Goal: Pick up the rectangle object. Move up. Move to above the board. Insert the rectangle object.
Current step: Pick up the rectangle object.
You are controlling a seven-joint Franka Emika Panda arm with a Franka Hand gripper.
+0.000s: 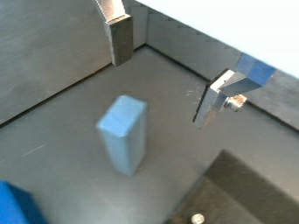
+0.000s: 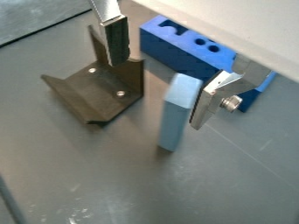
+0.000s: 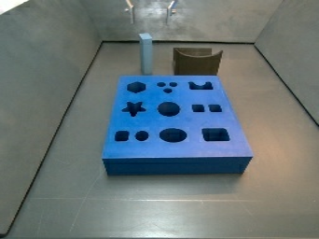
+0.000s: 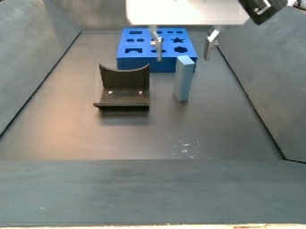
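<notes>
Both wrist views show the released end effector (image 2: 158, 66) above the upright rectangle object (image 2: 179, 112).

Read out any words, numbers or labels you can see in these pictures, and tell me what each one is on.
None: no readable text, number, brand or sign shows in any view.
The board carries only shaped cut-outs.
The rectangle object is plain and smooth.
The fixture shows only what look like screw heads.
The gripper, open above the rectangle object, bears no marking.
</notes>
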